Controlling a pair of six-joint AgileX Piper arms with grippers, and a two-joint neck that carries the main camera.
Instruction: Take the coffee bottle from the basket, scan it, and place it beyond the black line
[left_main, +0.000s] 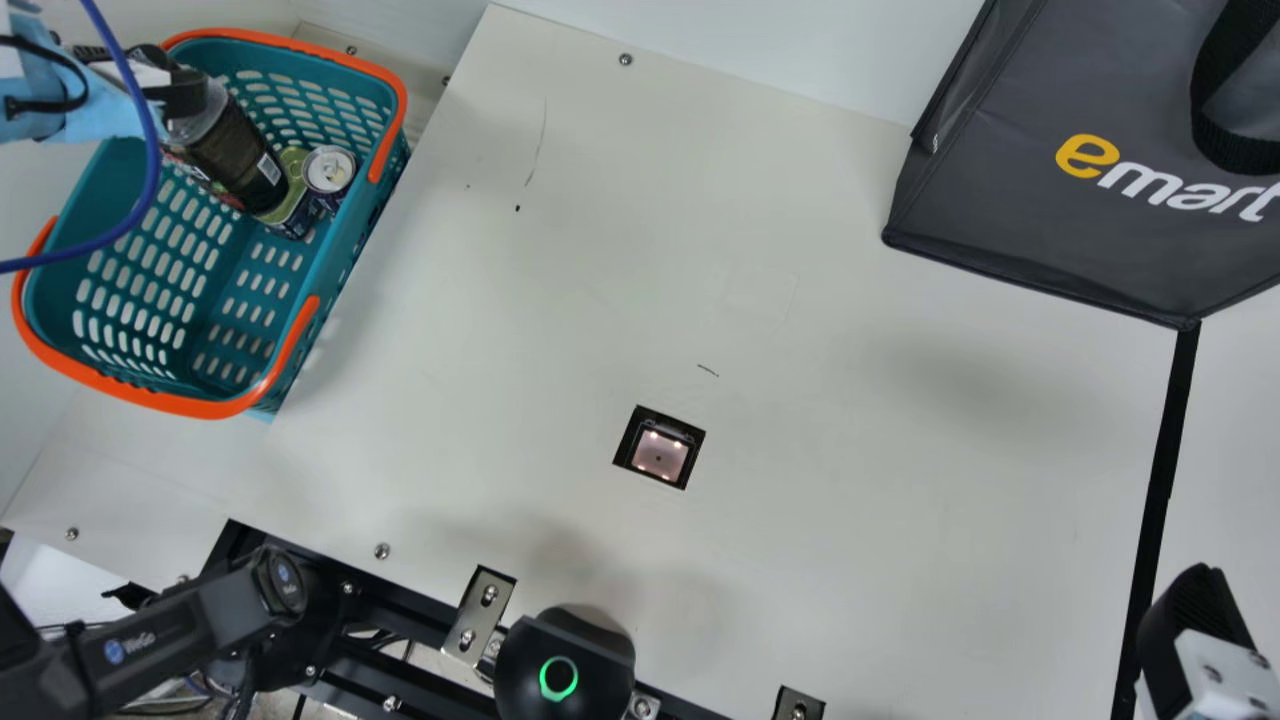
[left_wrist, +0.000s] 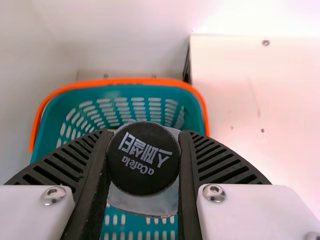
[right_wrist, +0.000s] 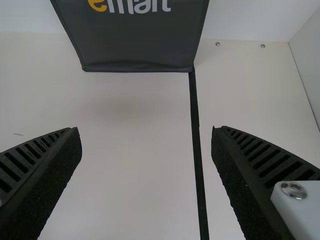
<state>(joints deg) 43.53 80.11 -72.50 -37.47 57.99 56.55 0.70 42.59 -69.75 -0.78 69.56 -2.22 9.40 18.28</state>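
In the main view my left gripper (left_main: 180, 90) is at the upper left, at the top of the coffee bottle (left_main: 232, 150), which leans in the teal basket (left_main: 392, 150). The left wrist view has my left gripper (left_wrist: 144, 160) shut on the bottle's black cap (left_wrist: 143, 158), one finger on each side. At the main view's lower right is my right gripper (left_main: 1195, 610), by the black line (left_main: 1160, 465). In the right wrist view my right gripper (right_wrist: 146, 145) stands wide open, nothing between its fingers, above the black line (right_wrist: 195, 120).
Two cans, one with a silver top (left_main: 329, 170), stand in the basket beside the bottle. A square scanner window (left_main: 660, 453) is set into the table (left_main: 850, 480). A dark grey bag (left_main: 1010, 200) stands at the upper right, its corner meeting the black line's end.
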